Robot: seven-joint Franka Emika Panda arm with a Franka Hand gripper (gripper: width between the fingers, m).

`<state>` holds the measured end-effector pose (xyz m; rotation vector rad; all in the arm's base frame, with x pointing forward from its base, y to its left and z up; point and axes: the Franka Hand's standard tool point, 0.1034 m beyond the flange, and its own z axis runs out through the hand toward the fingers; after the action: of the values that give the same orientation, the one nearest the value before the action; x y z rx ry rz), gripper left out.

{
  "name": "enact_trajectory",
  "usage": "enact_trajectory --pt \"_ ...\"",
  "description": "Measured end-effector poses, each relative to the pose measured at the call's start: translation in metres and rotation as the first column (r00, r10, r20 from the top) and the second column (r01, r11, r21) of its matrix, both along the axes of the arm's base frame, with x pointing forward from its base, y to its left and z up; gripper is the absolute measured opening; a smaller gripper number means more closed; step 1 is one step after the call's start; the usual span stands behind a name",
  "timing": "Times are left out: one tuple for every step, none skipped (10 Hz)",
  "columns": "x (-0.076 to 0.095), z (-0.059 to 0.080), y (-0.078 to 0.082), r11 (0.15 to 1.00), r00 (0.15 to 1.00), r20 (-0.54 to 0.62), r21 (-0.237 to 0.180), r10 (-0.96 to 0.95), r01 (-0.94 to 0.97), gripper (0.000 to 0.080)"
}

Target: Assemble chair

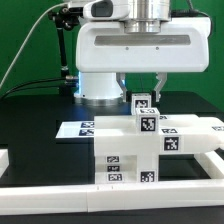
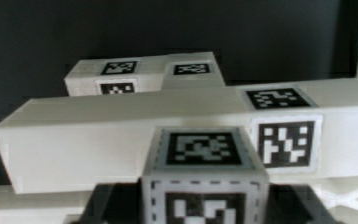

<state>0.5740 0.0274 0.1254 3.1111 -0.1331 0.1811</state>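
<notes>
1. Closest to the camera in the exterior view, a low white rail [image 1: 100, 208] runs along the bottom of the frame and turns up the right side, bordering the black table [image 1: 30, 110].
2. Just behind it, in the lower middle, sits the chair: matte white blocky plastic parts with black-and-white square tags [image 1: 125, 158], stacked into one clump. A tagged block makes the front, and a long flat panel lies across it, reaching toward the right edge.
3. A small upright tagged piece pokes up at the top of that stack, about frame centre.
4. The two-finger gripper [image 1: 139, 94] comes straight down over that piece, one finger either side. The jaws look narrowed around it and seem to be pinching it, though actual contact is hard to make out.
5. In the wrist view the tagged cube fills the lower centre, between dark finger [image 2: 101, 205] shapes.
6. Farthest back, the big glossy white robot arm [image 1: 135, 50] fills the upper middle, with a green wall behind.
</notes>
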Motion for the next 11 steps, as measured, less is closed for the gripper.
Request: enact_trajectory --pt "0.0 0.0 0.0 1.0 1.0 0.0 0.0 0.0 0.0 0.0282" --pt "0.0 0.0 0.0 1.0 1.0 0.0 0.0 0.0 0.0 0.0282" --pt "0.0 0.0 0.0001 1.0 1.0 0.0 0.0 0.0 0.0 0.0463" --pt "0.0 -0.0001 0.0 1.0 1.0 0.0 0.0 0.0 0.0 0.0583" --pt "0.0 -0.0001 0.0 1.0 1.0 0.0 0.0 0.0 0.0 0.0583" --pt "0.0 -0.0001 0.0 1.0 1.0 0.0 0.0 0.0 0.0 0.0636" --pt "0.0 -0.0001 0.0001 1.0 1.0 0.0 0.0 0.0 0.0 0.0645" --pt "0.0 -0.0001 0.0 1.0 1.0 0.0 0.0 0.0 0.0 0.0645" --pt "0.0 -0.0001 0.0 1.0 1.0 0.0 0.0 0.0 0.0 0.0649" --pt "0.0 0.0 0.0 1.0 1.0 0.0 0.0 0.0 0.0 0.0649" --pt "0.0002 0.0002 -0.0006 1.0 1.0 0.002 0.014 -0.023 0.023 0.0649"
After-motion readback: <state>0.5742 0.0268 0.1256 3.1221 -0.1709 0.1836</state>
